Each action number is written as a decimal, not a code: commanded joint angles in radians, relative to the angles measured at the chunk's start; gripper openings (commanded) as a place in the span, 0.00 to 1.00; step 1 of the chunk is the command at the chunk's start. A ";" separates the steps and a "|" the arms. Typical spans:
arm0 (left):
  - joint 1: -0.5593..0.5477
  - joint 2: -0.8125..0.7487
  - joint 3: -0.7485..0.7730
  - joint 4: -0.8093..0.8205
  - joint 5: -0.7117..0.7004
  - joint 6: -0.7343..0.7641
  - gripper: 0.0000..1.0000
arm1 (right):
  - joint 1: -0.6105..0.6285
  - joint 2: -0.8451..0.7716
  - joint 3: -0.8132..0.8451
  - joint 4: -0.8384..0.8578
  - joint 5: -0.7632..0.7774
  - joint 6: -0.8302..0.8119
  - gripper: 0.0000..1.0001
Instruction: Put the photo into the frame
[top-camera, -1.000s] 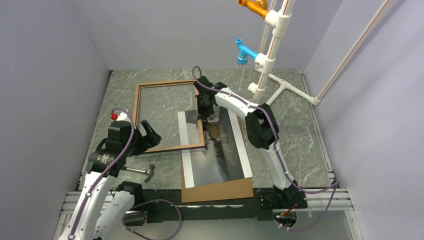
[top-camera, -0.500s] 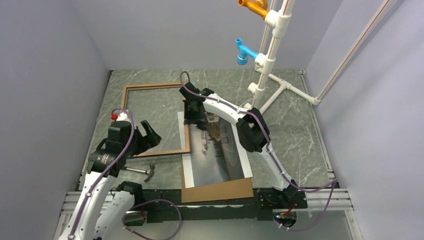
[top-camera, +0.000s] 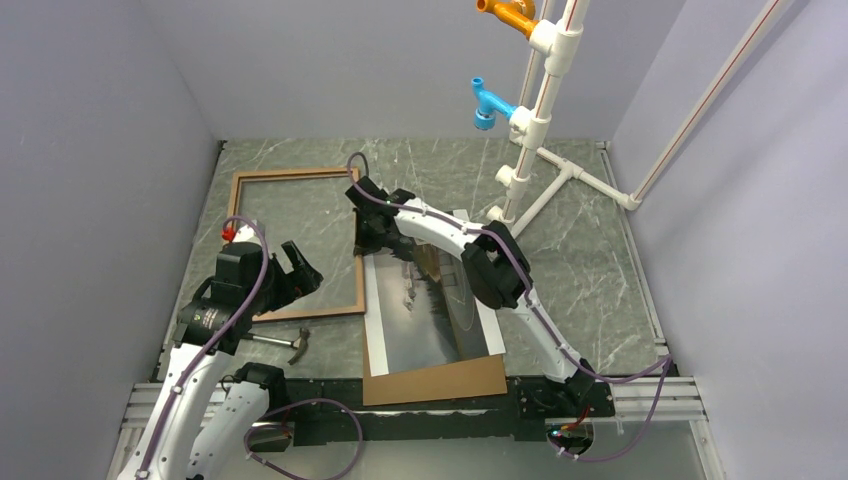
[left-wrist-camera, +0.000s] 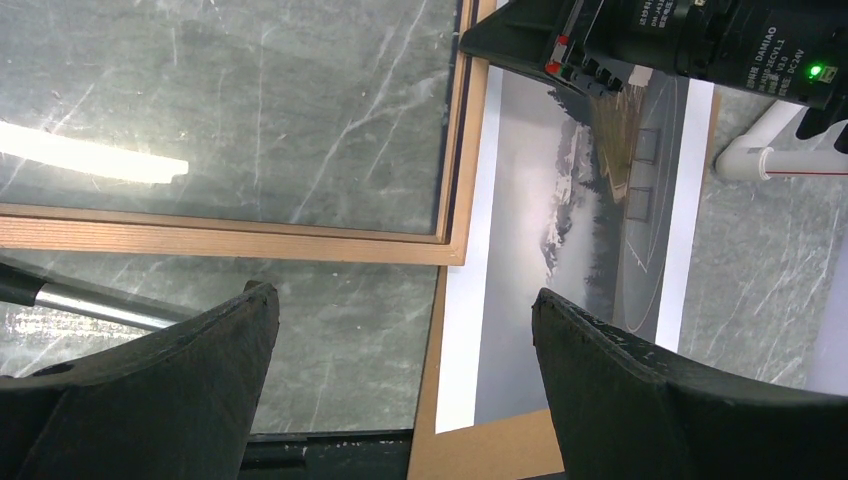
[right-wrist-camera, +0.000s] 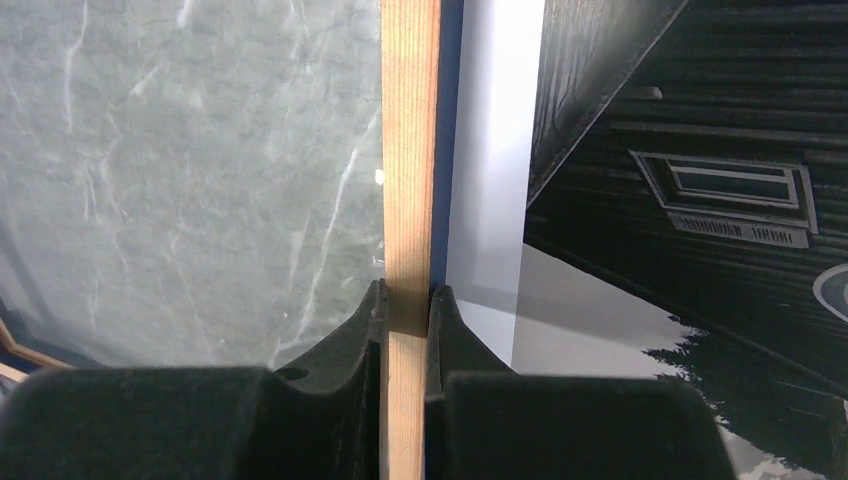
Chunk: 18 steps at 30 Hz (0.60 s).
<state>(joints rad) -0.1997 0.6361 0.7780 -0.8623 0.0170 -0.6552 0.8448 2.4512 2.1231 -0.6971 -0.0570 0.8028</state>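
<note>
- The right gripper (right-wrist-camera: 408, 300) is clamped on the right-hand rail of the frame (top-camera: 290, 174). Its two pads pinch the thin wood from both sides, probably because a narrow rail gives a firm hold for moving the whole frame.
- In the top view the frame lies at about 10 o'clock on the table (top-camera: 590, 250), brown wood upward. A sliver of navy shows along the held rail in the right wrist view.
- The photo (top-camera: 430, 310) lies picture-side up at about 6 o'clock, on the brown backing board (top-camera: 435, 381), not yet inside the frame.
- The frame's 3 o'clock rail runs just beside the photo's left white band. Whether it touches or overlaps that band cannot be told.
- The left gripper (left-wrist-camera: 403, 293) hovers with its jaws spread wide and nothing between them, over the frame's near part, likely waiting to help.
- A hammer (top-camera: 285, 343) lies at 7 o'clock, its handle partly hidden under the left arm.
- The right arm hides the photo's far end.
- Whether the held rail is lifted off the table, and whether the frame has glass, is hard to make out.
</note>
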 joint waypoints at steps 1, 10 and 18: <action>0.000 -0.012 0.000 0.005 -0.014 -0.001 0.99 | 0.004 -0.096 -0.066 0.157 -0.044 0.030 0.05; -0.001 -0.017 0.002 -0.004 -0.014 0.000 0.99 | 0.007 -0.201 -0.220 0.264 -0.067 0.013 0.70; 0.000 -0.012 -0.016 0.025 0.016 -0.001 0.99 | 0.007 -0.372 -0.386 0.262 0.007 -0.079 0.98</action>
<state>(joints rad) -0.1997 0.6250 0.7738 -0.8646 0.0189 -0.6556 0.8482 2.2265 1.8225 -0.4698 -0.1036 0.7872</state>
